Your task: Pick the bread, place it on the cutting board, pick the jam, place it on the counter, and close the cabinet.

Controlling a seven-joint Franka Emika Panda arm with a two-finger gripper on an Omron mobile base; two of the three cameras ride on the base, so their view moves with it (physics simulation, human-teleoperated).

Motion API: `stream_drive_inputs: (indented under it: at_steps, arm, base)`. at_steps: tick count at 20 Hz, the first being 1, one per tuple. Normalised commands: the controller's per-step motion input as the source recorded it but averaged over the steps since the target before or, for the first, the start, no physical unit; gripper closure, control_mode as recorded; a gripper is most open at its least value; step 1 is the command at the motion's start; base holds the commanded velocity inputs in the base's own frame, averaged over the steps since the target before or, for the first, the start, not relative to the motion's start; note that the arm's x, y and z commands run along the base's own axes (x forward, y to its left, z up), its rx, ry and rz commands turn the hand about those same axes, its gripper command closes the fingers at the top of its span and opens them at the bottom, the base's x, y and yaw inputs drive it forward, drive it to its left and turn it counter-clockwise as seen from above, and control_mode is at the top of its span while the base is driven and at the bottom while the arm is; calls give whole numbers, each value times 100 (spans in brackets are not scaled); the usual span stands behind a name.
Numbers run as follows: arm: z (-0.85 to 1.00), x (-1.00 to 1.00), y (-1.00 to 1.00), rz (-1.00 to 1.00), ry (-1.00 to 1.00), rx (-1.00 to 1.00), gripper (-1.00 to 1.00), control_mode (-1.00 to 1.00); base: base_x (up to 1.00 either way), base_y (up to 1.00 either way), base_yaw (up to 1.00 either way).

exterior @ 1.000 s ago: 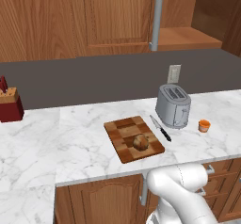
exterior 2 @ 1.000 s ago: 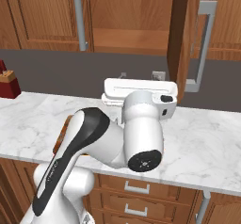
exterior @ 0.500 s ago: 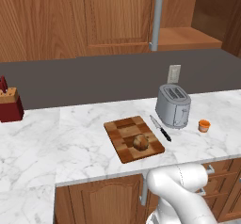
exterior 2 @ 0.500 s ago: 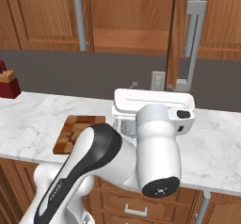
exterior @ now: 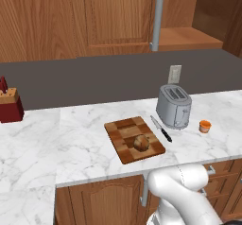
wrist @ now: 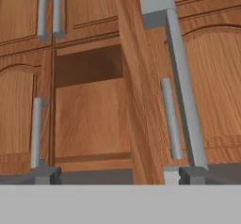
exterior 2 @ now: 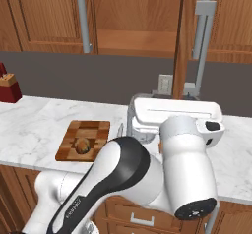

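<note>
The bread (exterior: 141,142) (exterior 2: 82,145) lies on the checkered cutting board (exterior: 124,133) (exterior 2: 93,128). The orange jam (exterior: 204,126) stands on the white marble counter (exterior: 85,143), right of the toaster. The cabinet (exterior 2: 135,36) is open, its door (exterior 2: 179,56) (wrist: 139,115) seen edge-on with a long grey handle (exterior 2: 201,46) (wrist: 181,86). In the hand view my gripper (wrist: 117,176) faces that door edge from below, open, its fingertips (wrist: 45,175) far apart with nothing between them. My arm's white hand (exterior 2: 172,114) rises in front of the toaster.
A silver toaster (exterior: 174,106) stands at the back of the counter, with a black-handled knife (exterior: 161,128) between it and the board. A red knife block (exterior: 9,107) (exterior 2: 8,88) sits far left. Closed wall cabinets (exterior: 47,16) flank the open one.
In the right base view my arm has swung right and nearer the camera, with the hand now under the open door. The door looks more edge-on. Bread, jam and board have not moved.
</note>
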Motion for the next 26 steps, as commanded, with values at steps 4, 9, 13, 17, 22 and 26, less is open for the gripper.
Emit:
stream_drive_inputs:
  at_steps: [4, 9, 13, 17, 22, 26]
  arm:
    - [0, 0, -28, 7, 0, 0, -100, -100]
    - [0, 0, -23, 5, 0, 0, -100, -100]
    - [0, 4, -14, 3, 0, 0, -100, -100]
    - [0, 4, -14, 2, 0, 0, -100, -100]
    - [0, 2, -14, 2, 0, 0, -100, -100]
    - [0, 0, -13, 3, 0, 0, -100, -100]
  base:
    - [0, 0, 0]
    - [0, 0, 0]
    - [0, 0, 0]
    - [0, 0, 0]
    - [0, 0, 0]
    - [0, 0, 0]
